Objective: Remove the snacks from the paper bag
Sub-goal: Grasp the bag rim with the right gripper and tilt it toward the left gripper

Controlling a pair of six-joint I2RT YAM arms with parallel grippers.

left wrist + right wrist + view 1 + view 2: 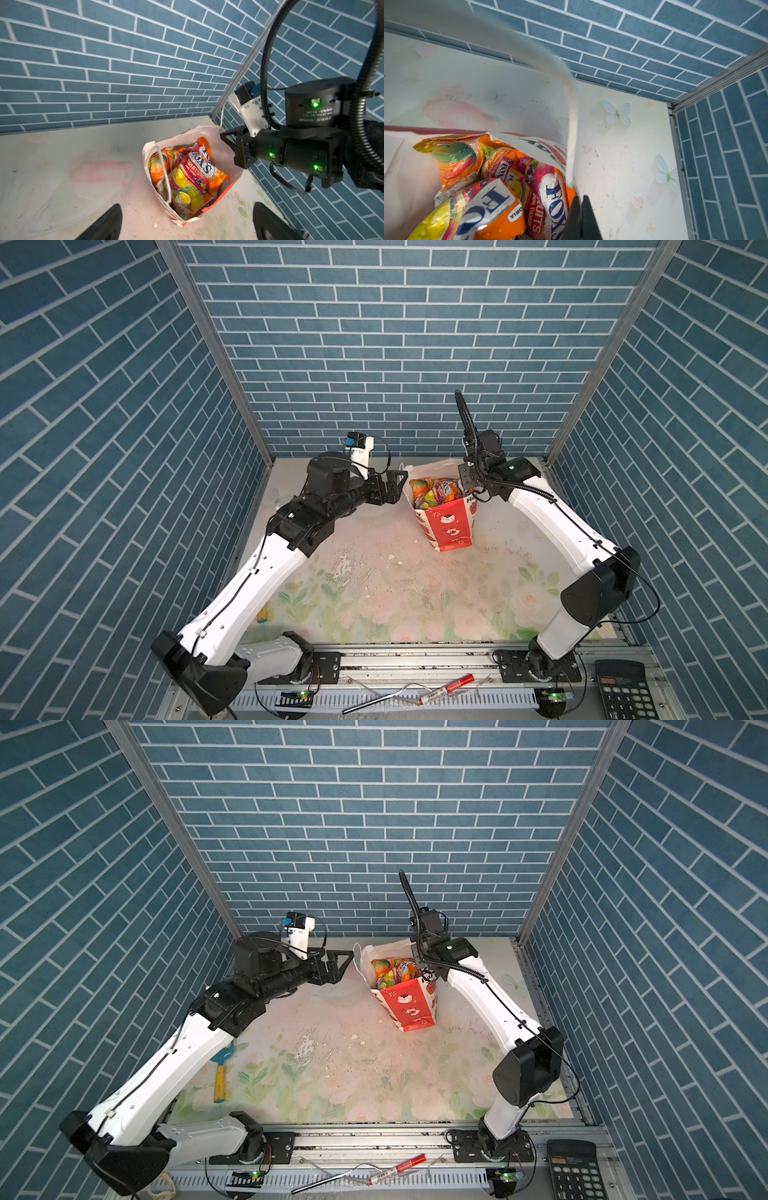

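Left jaws spread wide on nothing, right jaws pinched shut at the rim of the paper bag (pixel 451 526); unpacking not yet begun.
Nearest the camera, the flowered surface (pixel 395 585) carries no packet, so I judge that every snack is left to take out. Behind it the paper bag stands upright, mouth open, with the snacks (pixel 436 491) heaped inside and orange Fox's candy bags (pixel 200 166) on top. Left jaws hover just beside its left wall, touching nothing. At the right rim the right jaws are closed tight, seemingly on the paper edge by a white cord handle (pixel 573 116).
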